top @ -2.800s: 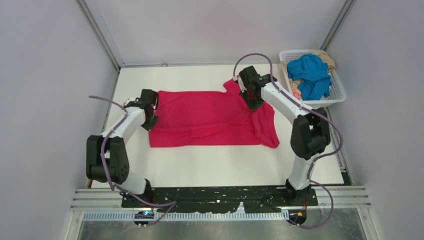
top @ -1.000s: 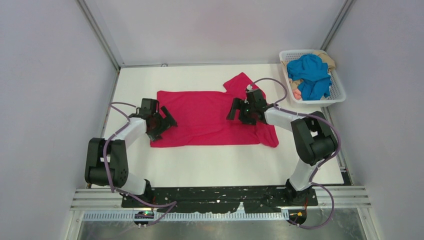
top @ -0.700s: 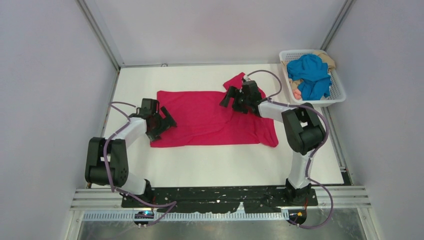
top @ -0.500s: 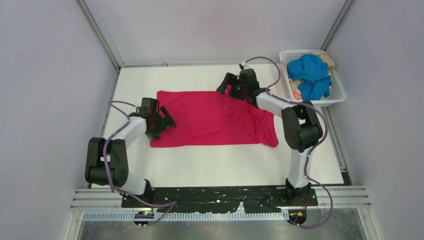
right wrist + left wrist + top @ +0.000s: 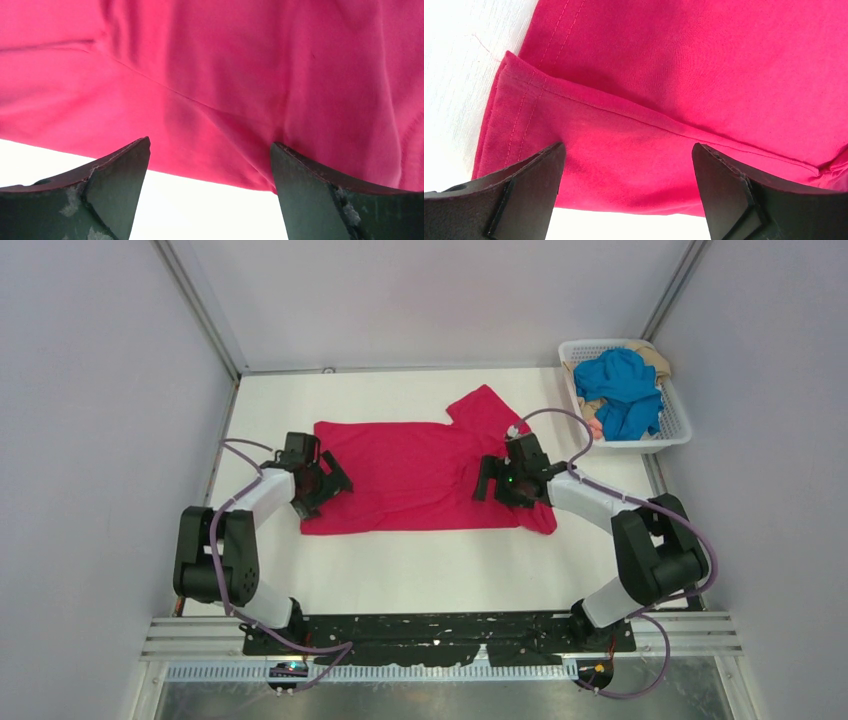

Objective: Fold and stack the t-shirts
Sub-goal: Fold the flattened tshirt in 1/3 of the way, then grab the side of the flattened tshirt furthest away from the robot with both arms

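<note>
The large crimson-pink t-shirt [image 5: 410,475] lies spread flat on the white table, one sleeve [image 5: 485,405] sticking out at the back. My left gripper [image 5: 325,483] hovers open over the shirt's near left corner, with the hem fold [image 5: 624,120] between its fingers and nothing gripped; the left gripper [image 5: 628,147] stands wide. My right gripper [image 5: 490,480] is open low over the shirt's near right part, and the right gripper [image 5: 210,144] straddles the shirt's edge [image 5: 225,65]. A blue t-shirt [image 5: 620,385] and a beige t-shirt [image 5: 660,360] lie crumpled in the basket.
The white lattice basket [image 5: 680,430] stands at the back right corner of the table. Grey walls close in the table on the left, back and right. Bare white tabletop [image 5: 440,570] runs between the shirt and the arm bases.
My right gripper went out to the far sleeve, then came back toward the near right part of the shirt, now open. The left gripper hardly moved. The shirt lies as before.
</note>
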`<action>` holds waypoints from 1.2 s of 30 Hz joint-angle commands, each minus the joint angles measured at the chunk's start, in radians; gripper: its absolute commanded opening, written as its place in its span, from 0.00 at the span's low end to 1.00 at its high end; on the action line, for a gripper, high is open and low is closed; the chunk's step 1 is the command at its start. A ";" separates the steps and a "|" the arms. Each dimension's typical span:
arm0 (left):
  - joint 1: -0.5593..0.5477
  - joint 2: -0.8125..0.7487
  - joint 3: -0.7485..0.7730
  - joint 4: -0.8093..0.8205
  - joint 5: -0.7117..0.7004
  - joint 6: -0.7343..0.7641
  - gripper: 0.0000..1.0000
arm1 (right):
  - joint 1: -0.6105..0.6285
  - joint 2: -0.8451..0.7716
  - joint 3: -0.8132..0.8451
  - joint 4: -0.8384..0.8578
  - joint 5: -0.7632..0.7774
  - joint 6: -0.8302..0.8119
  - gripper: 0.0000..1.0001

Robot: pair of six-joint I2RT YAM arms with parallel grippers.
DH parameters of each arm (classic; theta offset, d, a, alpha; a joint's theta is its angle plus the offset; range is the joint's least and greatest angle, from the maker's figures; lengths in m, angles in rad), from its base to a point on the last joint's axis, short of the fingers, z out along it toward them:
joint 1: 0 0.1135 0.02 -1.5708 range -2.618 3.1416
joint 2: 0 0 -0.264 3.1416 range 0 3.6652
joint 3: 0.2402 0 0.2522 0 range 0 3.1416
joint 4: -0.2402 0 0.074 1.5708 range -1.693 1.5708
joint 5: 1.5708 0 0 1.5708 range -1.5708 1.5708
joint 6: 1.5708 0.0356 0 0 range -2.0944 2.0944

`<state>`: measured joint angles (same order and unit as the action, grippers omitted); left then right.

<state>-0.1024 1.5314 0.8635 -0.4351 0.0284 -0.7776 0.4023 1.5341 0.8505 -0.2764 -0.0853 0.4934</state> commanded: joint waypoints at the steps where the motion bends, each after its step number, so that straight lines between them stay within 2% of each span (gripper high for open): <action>1: -0.002 0.012 0.018 -0.001 -0.004 0.008 1.00 | -0.045 -0.078 -0.039 -0.077 0.115 -0.030 0.95; 8: -0.002 0.027 0.018 -0.014 -0.005 0.014 1.00 | -0.189 -0.074 -0.095 -0.064 0.111 -0.070 0.95; 13: -0.002 0.027 0.013 -0.020 0.019 0.014 1.00 | -0.207 -0.041 -0.118 -0.008 -0.042 -0.080 0.95; 16: -0.003 0.008 -0.009 -0.024 0.048 0.014 1.00 | -0.208 -0.066 -0.159 -0.032 -0.053 -0.067 0.95; 20: -0.005 -0.059 -0.069 -0.064 0.029 0.008 1.00 | -0.207 -0.178 -0.243 -0.107 -0.058 -0.055 0.95; 28: -0.029 -0.268 -0.284 -0.115 0.006 -0.020 1.00 | -0.188 -0.441 -0.398 -0.232 -0.122 -0.016 0.95; 36: -0.044 -0.528 -0.438 -0.201 -0.020 -0.065 1.00 | -0.087 -0.662 -0.445 -0.446 -0.083 0.129 0.95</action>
<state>-0.1368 1.0801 0.5072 -0.4919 0.0380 -0.8104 0.2749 0.9424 0.4358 -0.5392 -0.1783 0.5179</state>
